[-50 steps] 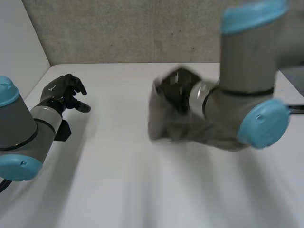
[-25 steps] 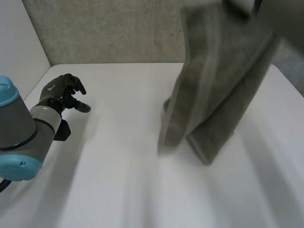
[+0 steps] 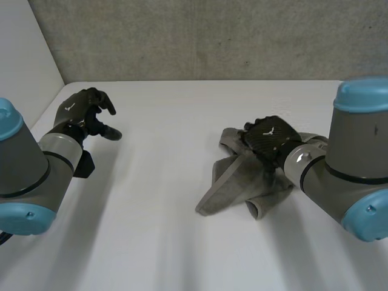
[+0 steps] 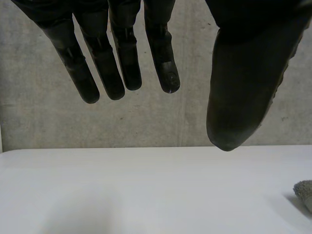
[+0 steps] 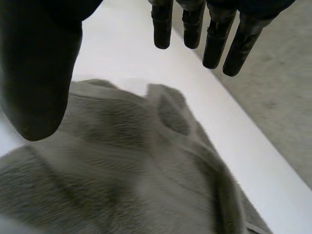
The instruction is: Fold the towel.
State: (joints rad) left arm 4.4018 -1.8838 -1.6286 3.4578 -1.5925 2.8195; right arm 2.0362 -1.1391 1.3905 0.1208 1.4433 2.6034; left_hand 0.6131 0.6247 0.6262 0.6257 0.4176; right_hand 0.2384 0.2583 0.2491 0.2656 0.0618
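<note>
In the head view the towel (image 3: pixel 233 182) is lying crumpled on the table (image 3: pixel 157 236) under the right hand (image 3: pixel 270 138), perhaps touching it, the left hand (image 3: pixel 82 109) hovering well apart. In the left wrist view its fingers (image 4: pixel 126 48) are hanging straight, holding nothing. In the right wrist view the fingers (image 5: pixel 214 39) are hanging spread over the towel. To my judgement they should be pinching its edge beside the fingertips and drawing it flat.
</note>
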